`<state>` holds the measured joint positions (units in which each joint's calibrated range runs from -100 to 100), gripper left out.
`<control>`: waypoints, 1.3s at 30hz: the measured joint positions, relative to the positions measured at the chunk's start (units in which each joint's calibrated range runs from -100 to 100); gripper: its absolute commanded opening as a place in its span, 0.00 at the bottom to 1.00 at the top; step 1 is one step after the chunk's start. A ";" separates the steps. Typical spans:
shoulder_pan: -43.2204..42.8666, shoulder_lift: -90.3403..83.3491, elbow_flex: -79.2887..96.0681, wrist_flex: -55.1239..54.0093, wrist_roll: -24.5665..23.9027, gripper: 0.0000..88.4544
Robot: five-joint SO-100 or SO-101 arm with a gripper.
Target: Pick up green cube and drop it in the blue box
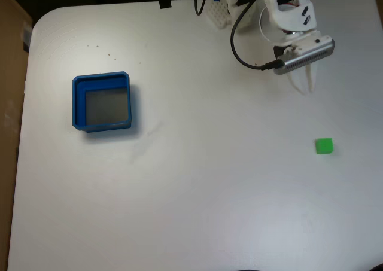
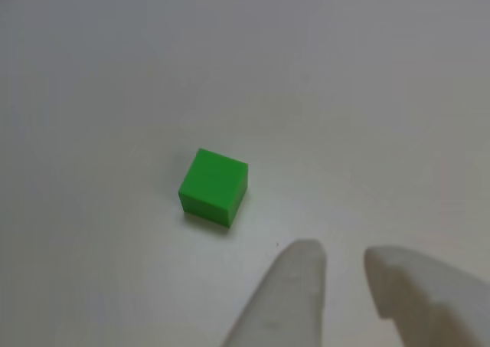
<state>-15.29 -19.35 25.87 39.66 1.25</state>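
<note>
White table (image 1: 197, 193), rounded upper-left corner. On it: blue box (image 1: 76, 103) at left of frame, green cube (image 1: 324, 146) at right, well apart.

The cube (image 1: 324, 145) is bright plain green. The box (image 1: 76, 103) has blue walls and a grey floor. The table (image 1: 197, 187) is plain white. The gripper (image 1: 304, 83) is white, with a black cable (image 1: 239, 49).

Lab-like workbench: bare white table (image 1: 191, 211), black cable (image 1: 239, 55)
</note>
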 measured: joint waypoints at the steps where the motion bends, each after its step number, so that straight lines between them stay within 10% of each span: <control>1: 0.00 1.58 -1.16 0.00 -0.05 0.02; 39: -6.33 25.38 -23.10 0.00 -16.46 0.05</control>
<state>-21.62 6.03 2.78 39.66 -15.21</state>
